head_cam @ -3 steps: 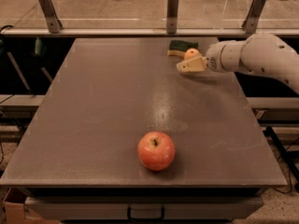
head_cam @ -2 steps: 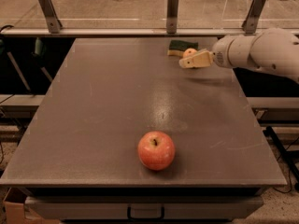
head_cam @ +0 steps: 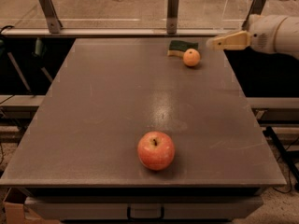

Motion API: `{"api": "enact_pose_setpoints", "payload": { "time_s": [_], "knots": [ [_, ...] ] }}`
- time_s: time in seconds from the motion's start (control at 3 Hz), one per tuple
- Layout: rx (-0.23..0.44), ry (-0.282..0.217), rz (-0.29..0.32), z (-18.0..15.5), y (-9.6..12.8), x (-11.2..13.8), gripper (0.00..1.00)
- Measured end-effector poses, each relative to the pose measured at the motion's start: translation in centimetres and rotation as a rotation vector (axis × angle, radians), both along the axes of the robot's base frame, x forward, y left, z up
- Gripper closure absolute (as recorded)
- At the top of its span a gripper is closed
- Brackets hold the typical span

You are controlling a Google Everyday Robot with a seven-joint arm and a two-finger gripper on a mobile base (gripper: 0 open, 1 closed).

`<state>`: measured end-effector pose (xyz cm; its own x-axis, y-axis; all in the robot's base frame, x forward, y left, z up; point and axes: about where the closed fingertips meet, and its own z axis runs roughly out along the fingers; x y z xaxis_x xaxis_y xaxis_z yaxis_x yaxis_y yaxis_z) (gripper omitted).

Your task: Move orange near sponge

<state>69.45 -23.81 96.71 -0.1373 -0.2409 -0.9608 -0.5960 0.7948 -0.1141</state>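
Observation:
The orange [head_cam: 191,57] is small and round. It rests on the grey table [head_cam: 117,101] at the far right, touching or almost touching the front right corner of the sponge [head_cam: 182,46]. The sponge has a dark green top and a pale yellow base and lies flat. My gripper [head_cam: 215,43] is raised to the right of both, over the table's right edge, pointing left. It holds nothing and stands apart from the orange.
A larger red-yellow apple [head_cam: 156,150] with a stem dimple stands near the table's front edge, in the middle. A glass barrier on metal posts [head_cam: 173,10] runs along the far edge. My white arm [head_cam: 275,31] reaches in from the right.
The gripper was at the orange beside the sponge earlier. Now the orange lies on the table, and the gripper has pulled back to the right and upward.

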Motion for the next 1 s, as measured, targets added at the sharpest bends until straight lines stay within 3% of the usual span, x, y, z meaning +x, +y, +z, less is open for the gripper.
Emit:
{"api": "enact_pose_setpoints", "payload": {
  "time_s": [0.33, 0.67, 1.0],
  "knots": [
    [0.000, -0.131, 0.102, 8.2, -1.5, -3.8, 0.00],
    [-0.019, -0.192, 0.269, 13.2, 0.9, -8.5, 0.00],
    [-0.022, -0.181, 0.281, 12.8, 1.1, -8.6, 0.00]
  ]
}}
